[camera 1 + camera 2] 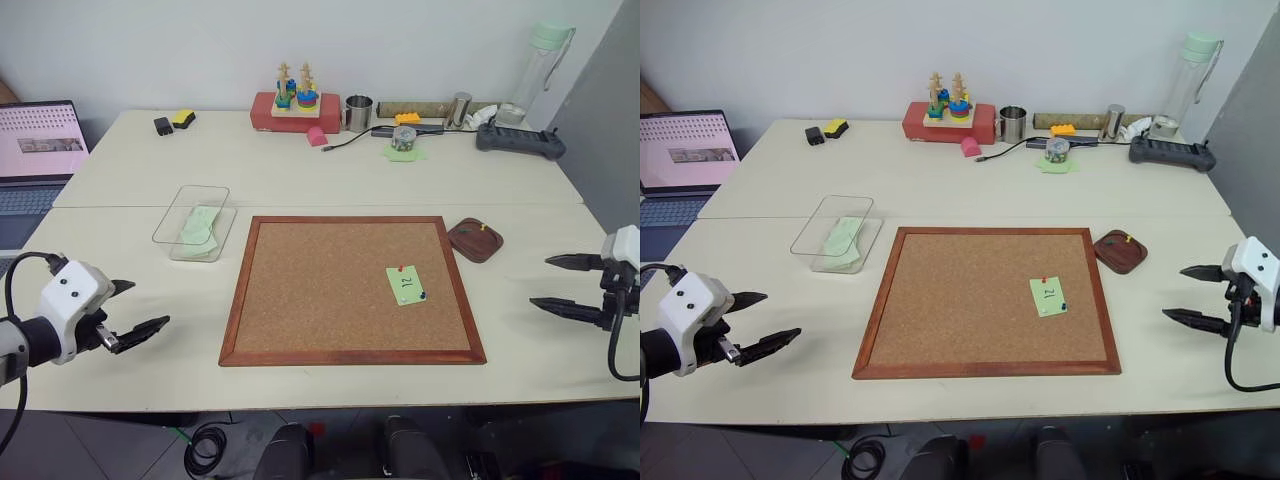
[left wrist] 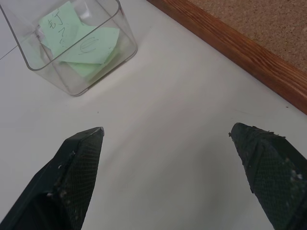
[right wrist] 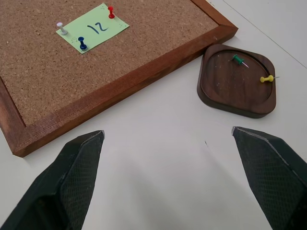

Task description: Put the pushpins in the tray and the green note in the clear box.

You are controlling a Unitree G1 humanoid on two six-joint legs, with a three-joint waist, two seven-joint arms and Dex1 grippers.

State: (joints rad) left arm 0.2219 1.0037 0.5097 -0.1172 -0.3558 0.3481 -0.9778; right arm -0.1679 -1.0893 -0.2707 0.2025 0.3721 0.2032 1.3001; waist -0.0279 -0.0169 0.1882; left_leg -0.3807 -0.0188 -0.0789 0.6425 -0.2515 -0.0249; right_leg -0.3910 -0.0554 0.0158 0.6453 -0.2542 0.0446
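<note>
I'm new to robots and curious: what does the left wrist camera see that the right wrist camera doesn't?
Left wrist view alone: the clear box with green papers inside. Right wrist view alone: the green note marked 12, pinned by red, blue and white pins, and the tray holding a green and a yellow pin. Both: the corkboard, the white table, and two open black fingers.

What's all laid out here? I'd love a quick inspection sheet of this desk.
Surface: pale table.
Job's things: note marked 12 held to corkboard by red, blue and white pins; tray holds green and yellow pins; clear box holds green papers.
Clutter: toy, cup, bottle at the far edge.
Hands: left hand and right hand open, empty.
Cables: black cable.
Surroundings: laptop, white wall.
</note>
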